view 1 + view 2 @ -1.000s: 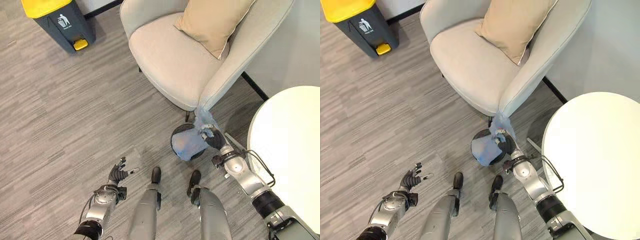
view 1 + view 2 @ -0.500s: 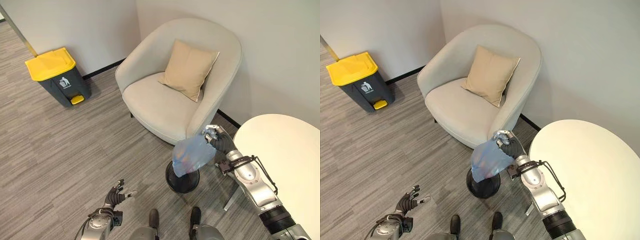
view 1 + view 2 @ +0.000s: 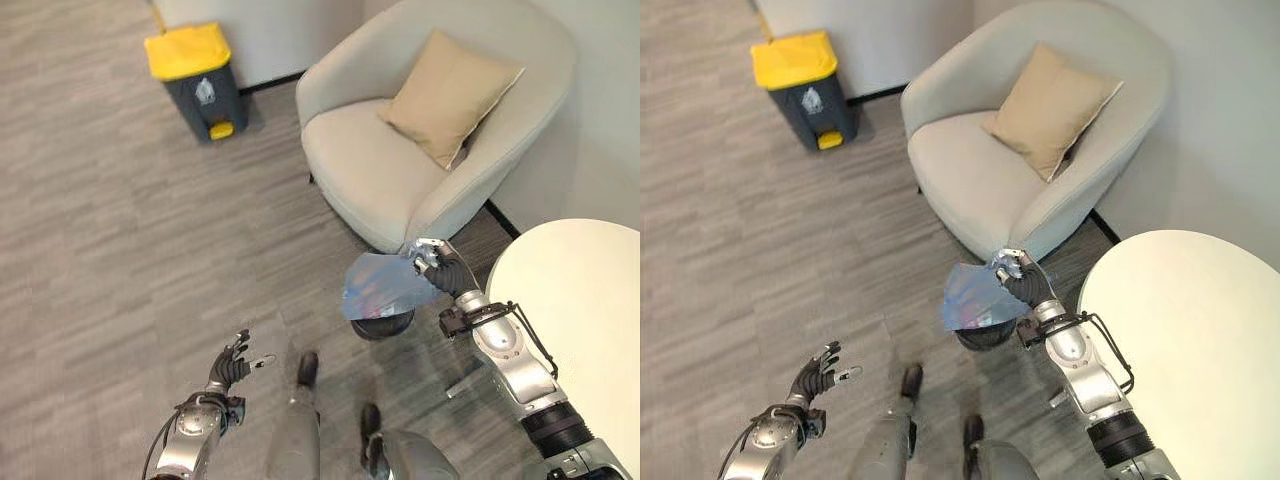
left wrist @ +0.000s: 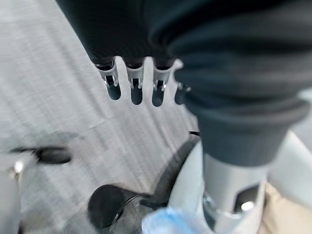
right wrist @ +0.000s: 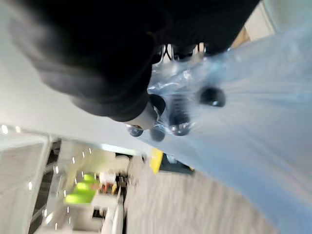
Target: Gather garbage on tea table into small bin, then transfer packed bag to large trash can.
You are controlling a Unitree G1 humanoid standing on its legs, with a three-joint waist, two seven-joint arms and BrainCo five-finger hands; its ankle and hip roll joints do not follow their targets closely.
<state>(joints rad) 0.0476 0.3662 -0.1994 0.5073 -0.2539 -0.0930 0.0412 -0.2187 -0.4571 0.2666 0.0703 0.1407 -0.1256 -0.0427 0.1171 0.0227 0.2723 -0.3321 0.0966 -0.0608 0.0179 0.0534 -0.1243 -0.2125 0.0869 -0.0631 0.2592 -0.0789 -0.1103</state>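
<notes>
The large trash can stands far across the floor. The blue bag, now lifted clear of the small bin, hangs pinched in the right hand, ready for carrying. The left hand hangs open.

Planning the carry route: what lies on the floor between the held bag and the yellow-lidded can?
Bare floor, seen in both eye views; the armchair sits beside that path.

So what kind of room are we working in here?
Probably an office lounge or waiting corner: a cream armchair with a tan cushion, a round white table, and a yellow-lidded pedal bin by the wall.
</notes>
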